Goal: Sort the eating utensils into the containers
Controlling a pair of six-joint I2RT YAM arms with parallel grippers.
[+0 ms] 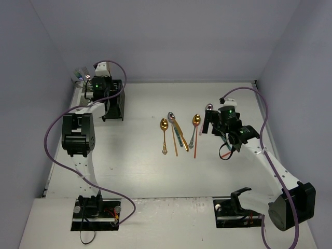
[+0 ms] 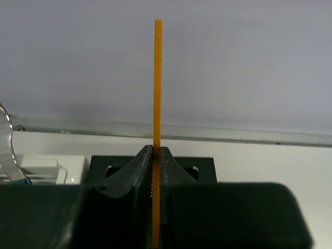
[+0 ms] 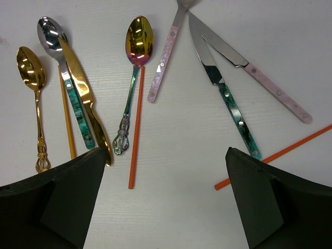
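Left pincer (image 2: 156, 151): clenched on the held chopstick (image 2: 157, 88), the two fingers (image 2: 136, 174) pressed flat against it.
Held chopstick: yellow-orange and upright. Its long upper part rises clear above the fingertips. Its lower end is hidden between the fingers, so I cannot tell whether it reaches any slot.
Black caddy (image 2: 203, 167): directly beyond and beneath the left pincer's tips. The overhead view places the pincer over it.
White caddy (image 2: 47, 168): just beside the black caddy, off to the left of the left pincer. A curved silver utensil (image 2: 7, 142) stands at that side.
Right pincer (image 3: 165, 153): released, fingers spread wide, poised above the table (image 3: 181, 207) and touching nothing.
Red chopstick (image 3: 136, 124): on the table between the spread fingers, pointing away from the pincer. The rainbow spoon (image 3: 138, 44) lies alongside it, bowl at the far end.
Ahead of the left finger: gold knife (image 3: 84, 96), thin orange chopstick (image 3: 66, 116), silver spoon (image 3: 50, 32) with a teal handle, and gold spoon (image 3: 31, 70) furthest out. All lie close together, the knife crossing the silver spoon's handle.
Ahead of the right finger: teal knife (image 3: 224, 91) and pink knife (image 3: 262, 80), their blades meeting at the far end.
Slanted red chopstick (image 3: 282, 151): lies just off the right finger's tip, its near end between the fingers.
Pink spoon (image 3: 165, 59): ahead of the gap, beyond the red chopstick, its head cut off by the frame edge.
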